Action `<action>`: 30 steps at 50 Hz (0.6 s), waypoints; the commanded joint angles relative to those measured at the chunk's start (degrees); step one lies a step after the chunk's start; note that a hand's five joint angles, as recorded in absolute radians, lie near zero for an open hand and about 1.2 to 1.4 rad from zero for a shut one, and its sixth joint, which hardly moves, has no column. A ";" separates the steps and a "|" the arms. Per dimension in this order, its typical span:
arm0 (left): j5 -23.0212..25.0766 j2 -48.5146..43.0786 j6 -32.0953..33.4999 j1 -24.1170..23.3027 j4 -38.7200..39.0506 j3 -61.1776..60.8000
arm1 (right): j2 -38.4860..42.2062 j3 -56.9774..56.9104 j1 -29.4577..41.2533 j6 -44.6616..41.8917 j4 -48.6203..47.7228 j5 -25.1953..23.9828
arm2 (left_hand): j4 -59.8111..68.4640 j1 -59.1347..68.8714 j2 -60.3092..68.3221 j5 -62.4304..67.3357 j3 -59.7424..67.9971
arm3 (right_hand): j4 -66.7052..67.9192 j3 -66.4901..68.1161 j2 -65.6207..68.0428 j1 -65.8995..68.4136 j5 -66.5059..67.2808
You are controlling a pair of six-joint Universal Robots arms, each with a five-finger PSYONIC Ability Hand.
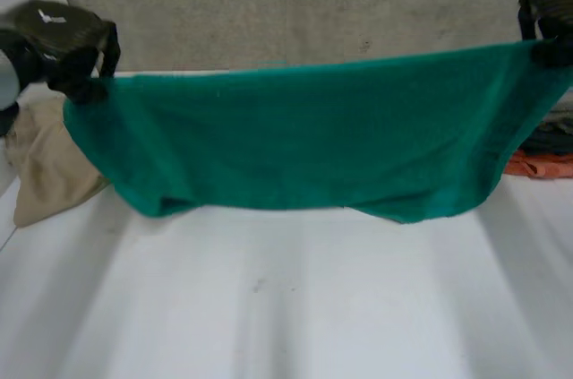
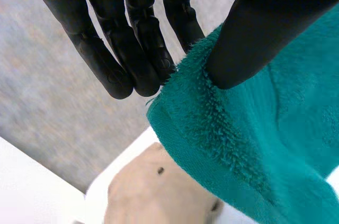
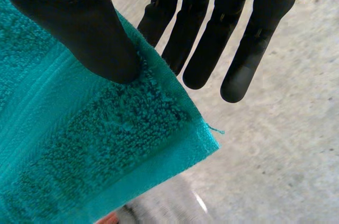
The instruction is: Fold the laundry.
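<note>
Towel (image 1: 304, 142) up in the air, and we are spreading it wide between both arms, above the far side of the table (image 1: 286, 307). Our left hand (image 1: 67, 43) is pinching one top corner: in its wrist view the thumb (image 2: 265, 28) is pressing the terry against straight fingers (image 2: 122, 49) lying behind the edge. Our right hand (image 1: 548, 16) is doing the same at the other top corner, thumb on the face, fingers behind. We are judging that the hands are standing well apart so the top edge is pulling nearly straight and the rest is hanging flat, giving us a clean sheet to lay down and fold. That top edge is sagging a little in the middle, and the right corner is sitting higher than the left. The lower edge is hanging uneven, and we cannot tell whether it is brushing the table. The towel is looking teal-green, thick and loopy, with a flat woven band by the hem and a loose thread sticking out at the right corner. A beige cloth (image 1: 45, 168) is lying near the left hand, and a pile (image 1: 546, 159) of other clothes is lying beside the towel's right end.
</note>
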 commanded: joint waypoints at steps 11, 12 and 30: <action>-7.81 -25.50 2.54 -4.07 21.15 25.23 | 20.11 -12.91 8.58 -6.68 -20.14 12.74 | 11.59 14.95 11.31 12.59 12.09 | 11.46 12.18 12.40 14.73 12.33; -7.20 -25.59 1.93 -4.16 23.09 27.16 | 20.64 -14.15 9.02 -5.46 -23.04 13.45 | 11.59 14.95 11.31 12.59 12.09 | 11.46 12.18 12.40 14.73 12.33; -11.94 -20.50 -10.30 -3.90 46.04 22.10 | 16.43 -8.89 10.35 14.33 -49.27 17.50 | 11.59 14.95 11.31 12.59 12.09 | 11.46 12.18 12.40 14.73 12.33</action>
